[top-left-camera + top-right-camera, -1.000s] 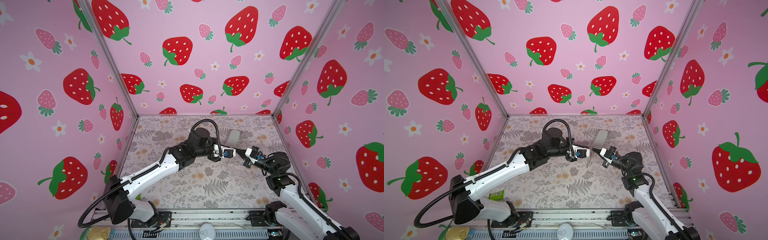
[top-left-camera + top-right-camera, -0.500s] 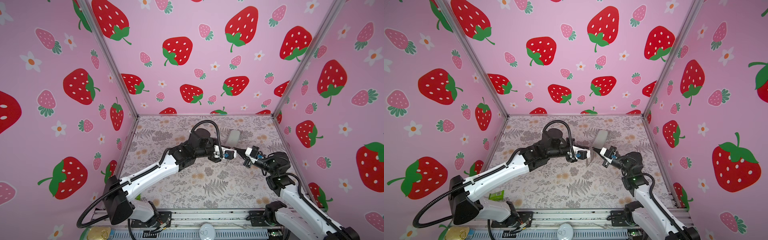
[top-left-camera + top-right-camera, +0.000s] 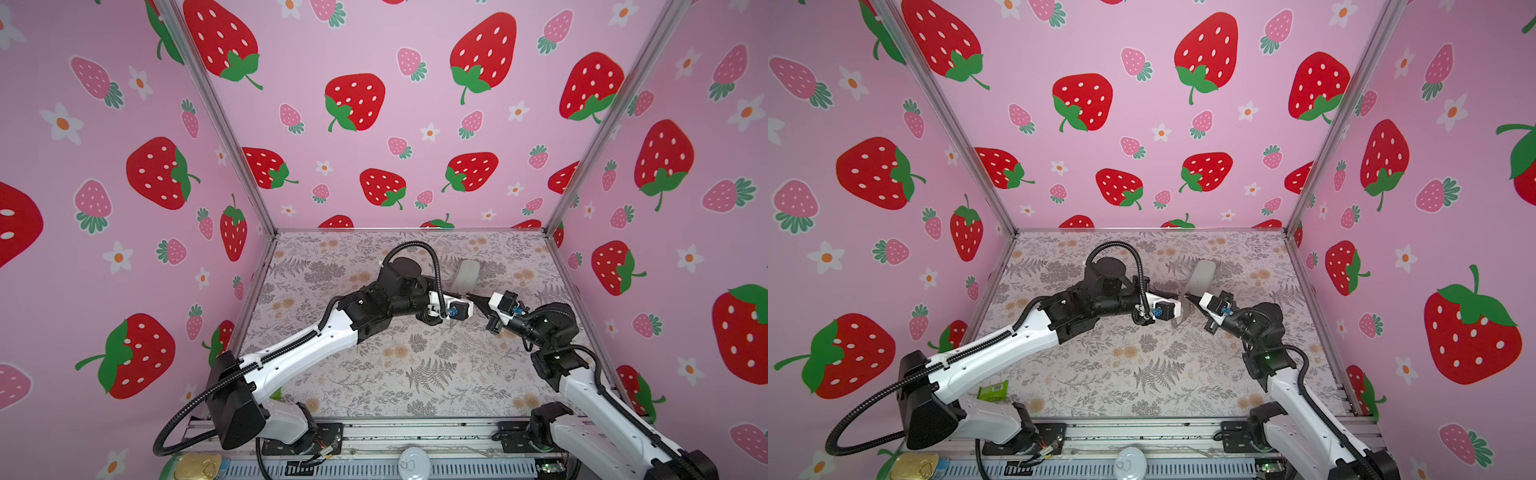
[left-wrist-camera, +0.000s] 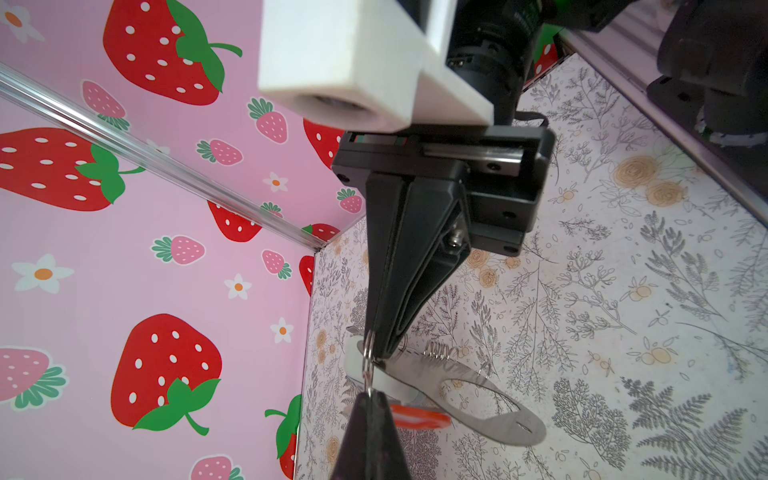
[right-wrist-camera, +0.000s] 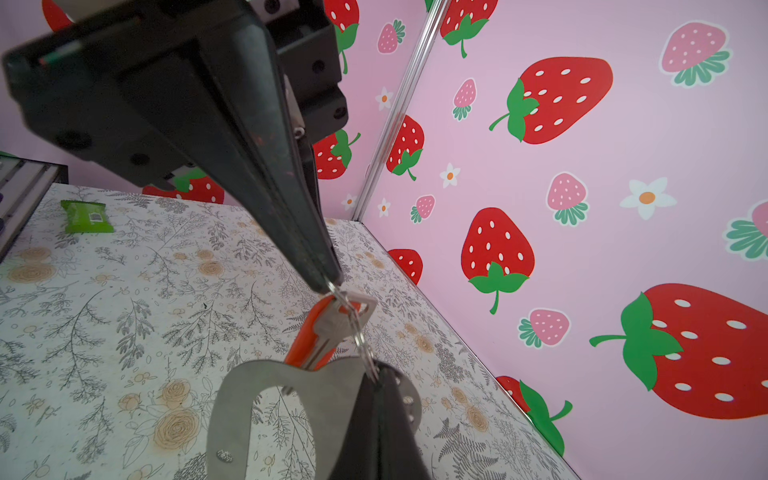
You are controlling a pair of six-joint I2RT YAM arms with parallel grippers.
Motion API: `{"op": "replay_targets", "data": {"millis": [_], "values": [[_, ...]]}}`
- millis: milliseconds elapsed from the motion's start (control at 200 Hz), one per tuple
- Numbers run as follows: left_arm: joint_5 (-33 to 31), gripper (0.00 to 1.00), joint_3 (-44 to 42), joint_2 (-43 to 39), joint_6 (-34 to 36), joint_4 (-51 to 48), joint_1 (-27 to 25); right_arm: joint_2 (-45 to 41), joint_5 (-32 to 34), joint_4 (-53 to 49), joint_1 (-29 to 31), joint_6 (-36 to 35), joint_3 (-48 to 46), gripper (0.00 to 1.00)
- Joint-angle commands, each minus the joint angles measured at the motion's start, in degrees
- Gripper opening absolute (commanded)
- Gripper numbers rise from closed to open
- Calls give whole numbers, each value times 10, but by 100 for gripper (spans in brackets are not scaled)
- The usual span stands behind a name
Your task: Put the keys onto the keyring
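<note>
Hovering over the floral table (image 3: 374,374), the left gripper (image 5: 328,280) is clamping the ring carrying the keys (image 5: 328,325), while the right gripper (image 4: 381,353), tip to tip with it, is clamping the keyring (image 5: 232,399) at its silver chain, strap dangling.

pink walls (image 3: 374,50) printed with red strawberries and white flowers close three sides, joined by silver corner posts (image 3: 227,137). the table (image 3: 374,374) wears a grey fern-and-rose floral sheet; a metal rail (image 3: 415,434) runs along its near edge. soft, even light.
</note>
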Motion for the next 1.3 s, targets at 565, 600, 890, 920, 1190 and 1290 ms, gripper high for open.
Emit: {"op": "replay_targets", "data": {"millis": [565,600,890,920,1190,1290], "values": [[33,0,2,-7,-3,15,9,2,-42,33,0,17,8,0],[28,0,2,-6,-2,15,9,2,-43,34,0,18,7,0],[3,0,-3,-19,11,11,19,-4,-46,30,0,16,3,0],[3,0,-3,-19,13,11,20,-4,-48,30,0,16,4,0],[4,0,-3,-20,16,16,20,5,-51,29,0,17,6,1],[8,0,-3,-20,17,14,20,8,-50,30,0,18,10,0]]}}
